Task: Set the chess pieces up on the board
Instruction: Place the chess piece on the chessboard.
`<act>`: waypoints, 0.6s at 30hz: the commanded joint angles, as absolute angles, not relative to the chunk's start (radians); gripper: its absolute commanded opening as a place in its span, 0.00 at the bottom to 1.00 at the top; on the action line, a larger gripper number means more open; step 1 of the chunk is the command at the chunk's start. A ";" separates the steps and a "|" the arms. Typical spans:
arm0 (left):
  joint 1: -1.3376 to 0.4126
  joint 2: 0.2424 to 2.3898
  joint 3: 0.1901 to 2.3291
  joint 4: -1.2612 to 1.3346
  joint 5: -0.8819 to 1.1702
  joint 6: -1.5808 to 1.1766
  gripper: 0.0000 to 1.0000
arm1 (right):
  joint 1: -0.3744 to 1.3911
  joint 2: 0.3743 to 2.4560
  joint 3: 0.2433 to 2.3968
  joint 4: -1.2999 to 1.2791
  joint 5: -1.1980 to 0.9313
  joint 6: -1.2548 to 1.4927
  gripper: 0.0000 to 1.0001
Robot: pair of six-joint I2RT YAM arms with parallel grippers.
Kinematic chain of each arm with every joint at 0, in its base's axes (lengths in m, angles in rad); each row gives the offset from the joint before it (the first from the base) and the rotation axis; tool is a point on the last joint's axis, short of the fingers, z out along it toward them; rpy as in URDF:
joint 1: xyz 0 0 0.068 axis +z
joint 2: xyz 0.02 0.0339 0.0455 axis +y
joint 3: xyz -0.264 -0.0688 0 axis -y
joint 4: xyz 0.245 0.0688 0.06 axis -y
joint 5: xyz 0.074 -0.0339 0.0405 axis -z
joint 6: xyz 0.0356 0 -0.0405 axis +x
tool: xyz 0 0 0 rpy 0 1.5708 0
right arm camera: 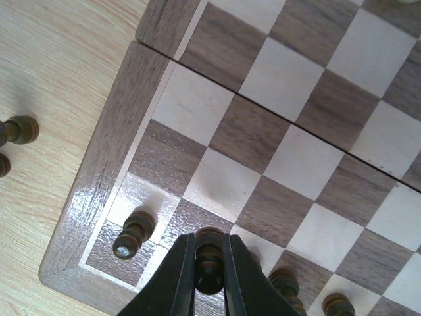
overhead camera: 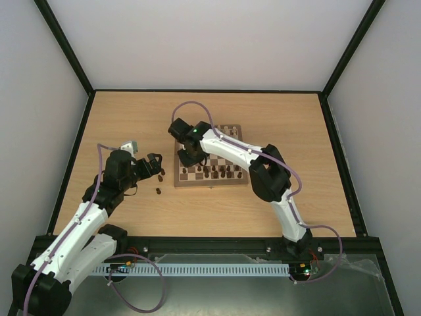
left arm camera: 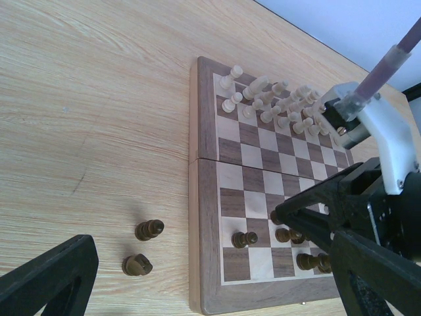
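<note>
Left hand [overhead camera: 155, 167] hangs over the bench [overhead camera: 118, 118] just left of the board [left arm camera: 195, 131], fingers spread wide apart with nothing between them. Three loose dark pieces [left arm camera: 149, 229] sit on bare bench right beside the board's left border, near that hand. Can't tell if they're upright or tipped.

The board itself lies around the middle of the bench, a bit toward the far edge. It's light and dark brown checks with a plain wood border and a seam across the middle.

Right hand [right arm camera: 209, 245] is down over the board's near-left corner, fingers pinched tight on a small dark piece [right arm camera: 209, 273] with a rounded turned top. A dark pawn [right arm camera: 133, 232] stands on the light square one row in from the corner, just left of it, and a few more dark ones are lined up further right.

In the top view the hand covers the held piece completely, so only the right wrist view shows the grip. Whether the base touches the square I can't tell. The left wrist view is the one that shows the pale pieces [left arm camera: 270, 99] properly, crowded at the board's far end.
</note>
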State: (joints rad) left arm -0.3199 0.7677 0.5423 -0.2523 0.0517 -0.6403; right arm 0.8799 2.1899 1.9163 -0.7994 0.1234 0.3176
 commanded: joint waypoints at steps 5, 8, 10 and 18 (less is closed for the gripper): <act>-0.315 0.773 0.541 -0.232 0.044 -0.654 0.99 | 0.904 2.172 1.868 -0.802 0.116 0.328 0.08; -0.316 0.773 0.542 -0.233 0.045 -0.653 0.99 | 0.905 2.175 1.859 -0.792 0.103 0.329 0.08; -0.315 0.773 0.542 -0.233 0.044 -0.652 0.99 | 0.906 2.176 1.854 -0.789 0.098 0.330 0.08; -0.315 0.773 0.540 -0.235 0.043 -0.655 0.99 | 0.905 2.187 1.846 -0.777 0.087 0.330 0.09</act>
State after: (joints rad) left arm -0.3199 0.7731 0.5423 -0.2523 0.0513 -0.6479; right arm 0.8986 2.1899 1.8561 -0.7601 0.1032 0.3218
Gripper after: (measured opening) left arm 0.993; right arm 0.097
